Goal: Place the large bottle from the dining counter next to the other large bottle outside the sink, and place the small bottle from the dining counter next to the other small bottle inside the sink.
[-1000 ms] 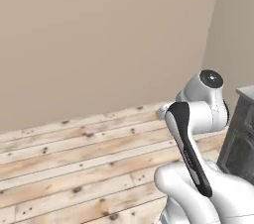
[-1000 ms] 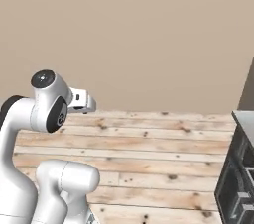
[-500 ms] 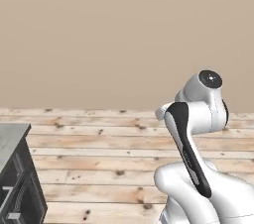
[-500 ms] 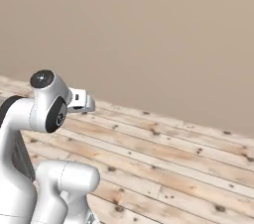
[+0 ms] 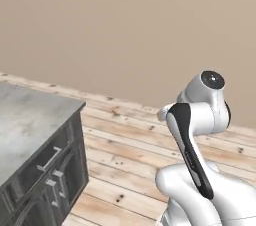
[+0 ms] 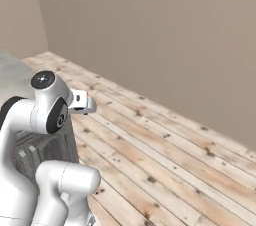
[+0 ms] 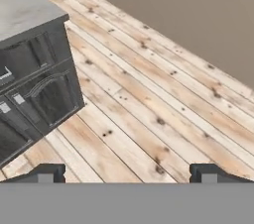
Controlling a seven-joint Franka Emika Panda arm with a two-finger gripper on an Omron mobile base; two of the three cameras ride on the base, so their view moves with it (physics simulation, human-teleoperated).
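Two dark fingertips (image 7: 47,172) of my gripper (image 7: 127,173) stand wide apart with nothing between them, hanging over the plank floor (image 7: 149,99). I can't make out either bottle. Off to one side is a dark cabinet (image 7: 34,89) with a grey stone top (image 5: 25,120).

A dark cabinet (image 5: 47,180) with a grey stone counter (image 5: 25,120) top and handled drawers stands on the pale wood-plank floor (image 6: 165,155), before a plain beige wall (image 5: 125,30)
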